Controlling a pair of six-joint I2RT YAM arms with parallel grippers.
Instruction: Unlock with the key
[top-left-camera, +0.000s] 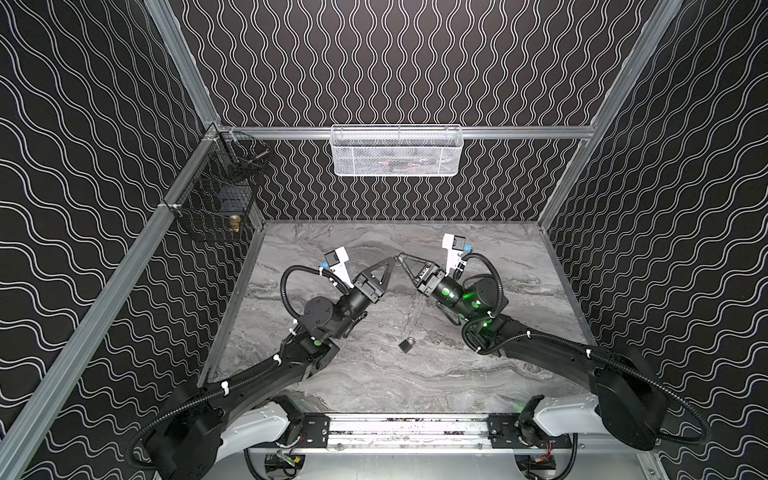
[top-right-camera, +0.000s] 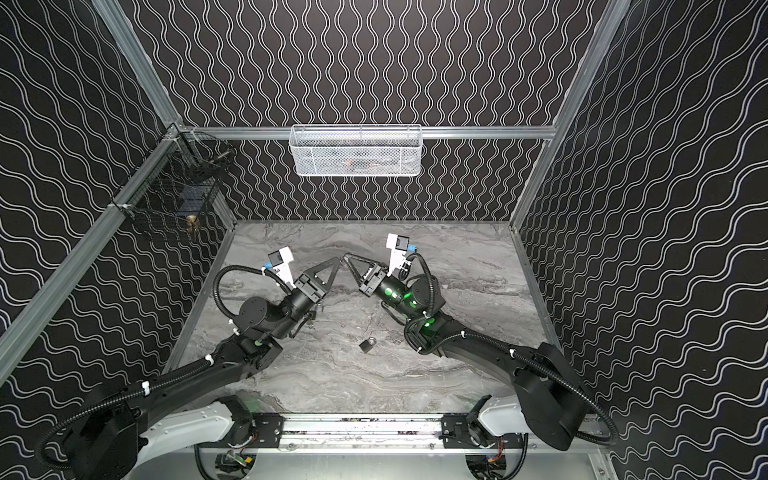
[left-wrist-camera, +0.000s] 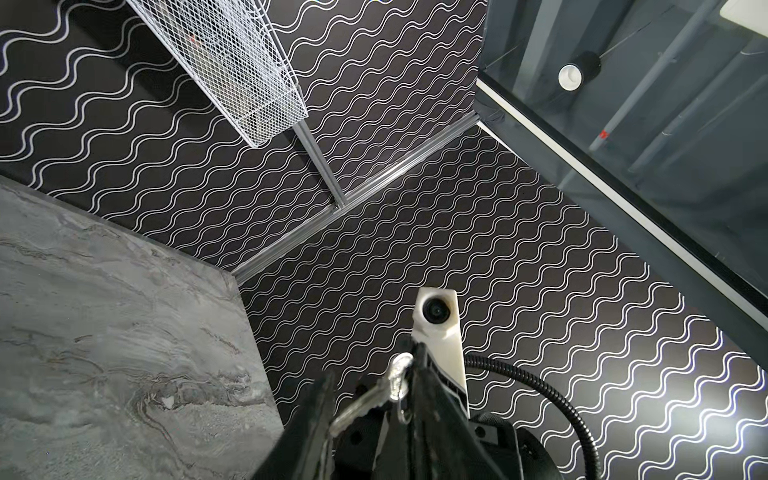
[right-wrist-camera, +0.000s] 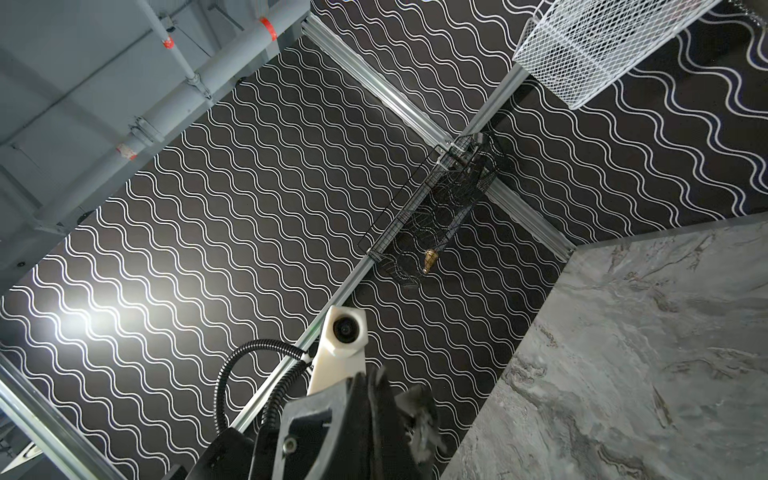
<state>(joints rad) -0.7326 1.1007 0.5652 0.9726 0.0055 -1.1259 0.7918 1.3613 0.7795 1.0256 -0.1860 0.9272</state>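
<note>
The small silver key (left-wrist-camera: 365, 402) is pinched in the closed right pincer (top-left-camera: 399, 256) above the desk (top-left-camera: 478, 374). The left pincer (top-left-camera: 392, 259) is partly open around it, grip unclear. A black padlock (top-left-camera: 406, 345) lies at 6 o'clock.

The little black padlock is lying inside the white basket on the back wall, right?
No. The padlock lies on the grey table, between the two arms, not inside the white basket on the back wall. Both top views show it.
</note>
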